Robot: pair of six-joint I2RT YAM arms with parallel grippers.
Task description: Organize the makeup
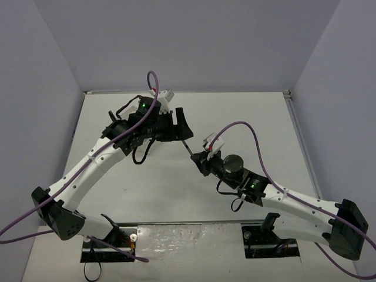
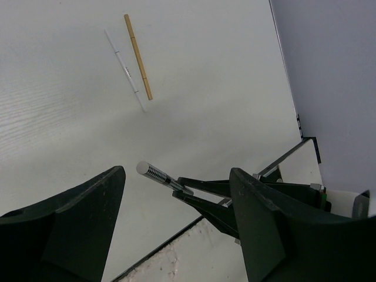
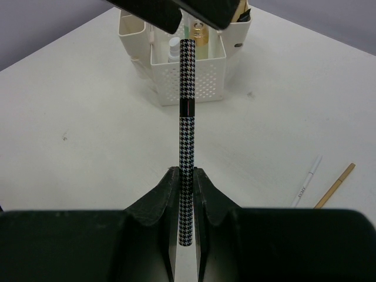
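You are mid-handover: your right gripper [image 3: 186, 176] is clamped on the near end of a stick [image 3: 187, 106], held in the air over the middle of the table. Its far tip sits between the parted fingers of your left gripper [image 2: 179, 173], apparently untouched. Next, the left likely must close before the right lets go, then carry this slim, black-and-white checked stick to the far box [image 3: 200, 82].
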